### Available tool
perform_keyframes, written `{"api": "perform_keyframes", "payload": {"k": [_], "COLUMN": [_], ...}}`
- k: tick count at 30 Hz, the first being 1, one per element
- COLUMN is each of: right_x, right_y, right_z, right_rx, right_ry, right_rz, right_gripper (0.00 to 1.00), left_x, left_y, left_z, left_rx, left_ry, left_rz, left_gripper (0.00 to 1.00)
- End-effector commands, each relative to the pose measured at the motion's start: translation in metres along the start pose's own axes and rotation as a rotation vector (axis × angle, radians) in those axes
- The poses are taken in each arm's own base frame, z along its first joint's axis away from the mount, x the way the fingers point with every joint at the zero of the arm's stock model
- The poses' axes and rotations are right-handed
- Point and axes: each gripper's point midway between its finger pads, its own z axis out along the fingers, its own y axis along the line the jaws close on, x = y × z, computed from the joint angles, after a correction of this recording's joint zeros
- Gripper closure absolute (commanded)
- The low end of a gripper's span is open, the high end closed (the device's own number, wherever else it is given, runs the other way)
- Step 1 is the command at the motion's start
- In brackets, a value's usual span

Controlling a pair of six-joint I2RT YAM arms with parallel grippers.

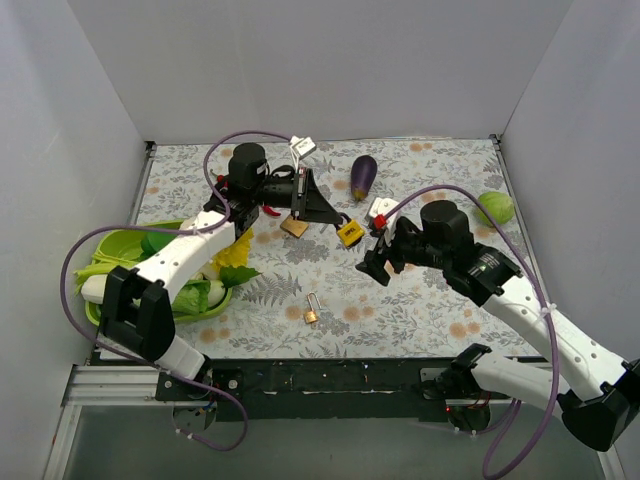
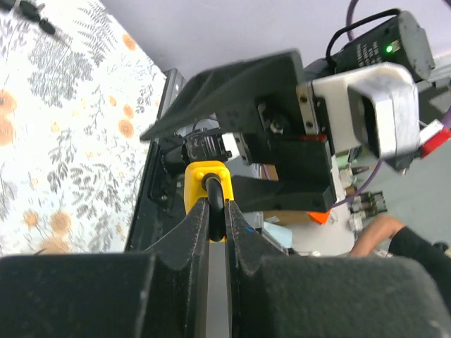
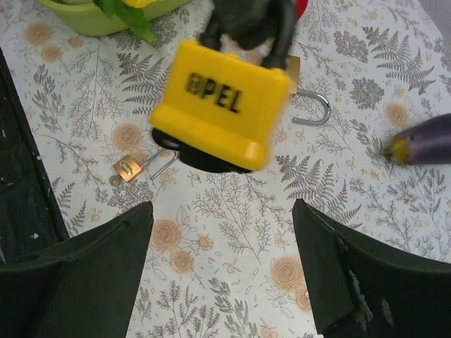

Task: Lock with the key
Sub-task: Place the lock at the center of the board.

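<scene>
My left gripper (image 2: 216, 208) is clamped on the shackle of the yellow padlock (image 3: 222, 105), hanging it above the middle of the table (image 1: 420, 300). My right gripper (image 3: 222, 210) stands wide apart at five o'clock of the lock, holding nothing. A dark shape (image 3: 201, 158) under the lock's body may be the key; I can't tell. If it is seated loosely it could drop out, and a swinging lock would spoil any re-grip.

In the right wrist view the padlock (image 3: 222, 105) is blurred, and the left gripper (image 3: 246, 39) hides the top of its shackle. Whether a key sits in it cannot be told. The eggplant (image 3: 423, 141) is cut by the right edge, the bowl (image 3: 99, 17) by the top.
</scene>
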Motion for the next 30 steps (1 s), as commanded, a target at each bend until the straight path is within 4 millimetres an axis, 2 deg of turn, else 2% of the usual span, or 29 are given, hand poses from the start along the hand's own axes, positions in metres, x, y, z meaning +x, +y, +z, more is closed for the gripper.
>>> {"api": "perform_keyframes", "payload": {"k": [1, 4, 5, 13, 15, 17, 23, 30], "right_x": [-0.021, -0.031, -0.028, -0.05, -0.043, -0.046, -0.044, -0.031], "right_y": [-0.002, -0.001, 0.0, 0.005, 0.005, 0.004, 0.005, 0.011], "right_z": [-0.013, -0.018, -0.018, -0.004, 0.005, 0.008, 0.024, 0.037], "right_rx": [0.002, 0.001, -0.007, -0.105, -0.122, -0.127, -0.144, -0.155], "right_ry": [-0.039, -0.072, -0.053, -0.032, 0.009, 0.013, 0.035, 0.065], "right_rz": [0.127, 0.128, 0.137, 0.205, 0.244, 0.26, 0.274, 0.271], "right_gripper": [0.12, 0.12, 0.12, 0.15, 0.16, 0.16, 0.21, 0.27], "left_x": [0.022, 0.025, 0.026, 0.034, 0.033, 0.037, 0.043, 0.046], "left_y": [0.002, 0.003, 0.004, 0.018, 0.021, 0.025, 0.021, 0.022], "left_z": [-0.014, -0.017, -0.017, -0.017, -0.017, -0.016, -0.009, -0.007], "left_rx": [-0.178, -0.212, -0.22, -0.278, -0.295, -0.302, -0.281, -0.269], "left_ry": [-0.041, -0.067, -0.07, -0.095, -0.106, -0.112, -0.106, -0.113], "left_rz": [-0.113, -0.14, -0.142, -0.175, -0.177, -0.194, -0.201, -0.259], "left_gripper": [1.0, 1.0, 1.0, 1.0, 1.0, 1.0, 1.0, 1.0]}}
